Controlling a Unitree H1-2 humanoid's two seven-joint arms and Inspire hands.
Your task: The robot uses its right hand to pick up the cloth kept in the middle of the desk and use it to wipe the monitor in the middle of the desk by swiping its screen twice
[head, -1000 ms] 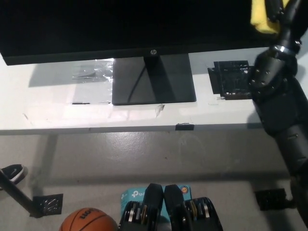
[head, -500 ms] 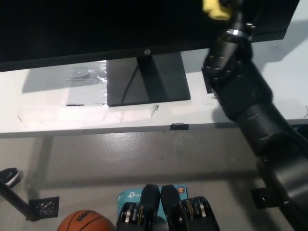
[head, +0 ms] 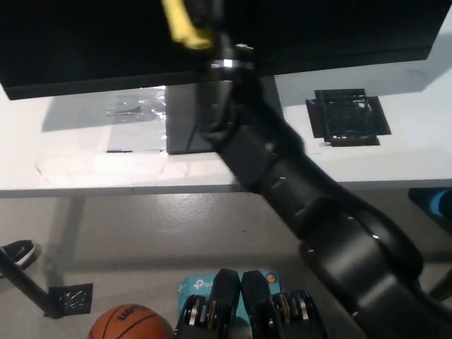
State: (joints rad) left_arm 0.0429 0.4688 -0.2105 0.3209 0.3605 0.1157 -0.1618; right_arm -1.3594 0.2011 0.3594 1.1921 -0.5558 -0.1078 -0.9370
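White desk over grey floor. One yellow cloth at twelve o'clock, pressed to the single dark monitor, clamped in the black right hand. Likely soft, light and limp; best pinched by a bunched fold. One basketball at seven o'clock. Left hand out of view.

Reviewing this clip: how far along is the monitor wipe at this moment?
Pickup looks done: the right hand holds the yellow cloth up against the monitor screen, near its middle. A swipe seems in progress; how many are complete cannot be told. The left hand is out of view.
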